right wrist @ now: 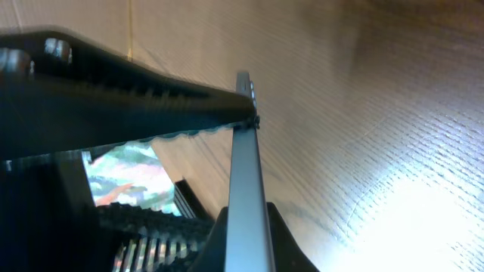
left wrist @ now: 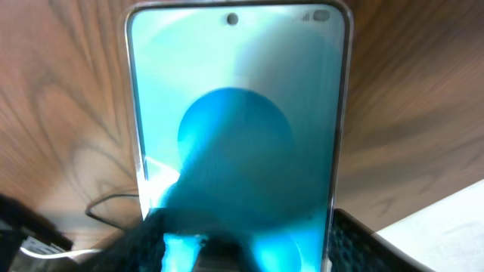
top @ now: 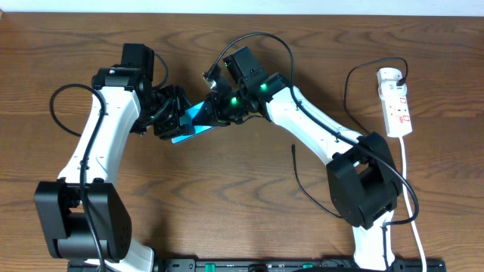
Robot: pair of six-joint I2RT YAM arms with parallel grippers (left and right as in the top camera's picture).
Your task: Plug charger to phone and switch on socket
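The phone [top: 194, 120], with a teal-blue screen, is held above the table between both grippers. My left gripper [top: 175, 121] is shut on its lower end, and the screen [left wrist: 234, 113] fills the left wrist view, with finger pads on both sides [left wrist: 242, 257]. My right gripper [top: 216, 113] is shut on the other end, and the right wrist view shows the phone's thin edge [right wrist: 246, 166] set between the jaws [right wrist: 246, 253]. The charger [top: 302, 187] lies loose on the table, with its plug tip [top: 293, 149] right of the phone. The socket [top: 396, 102] lies at the far right.
The socket's white cord [top: 409, 189] runs down the right edge toward the front. The right arm's base [top: 367, 185] stands at the front right. Robot cables arch over both wrists. The left arm's base [top: 76, 219] is at the front left.
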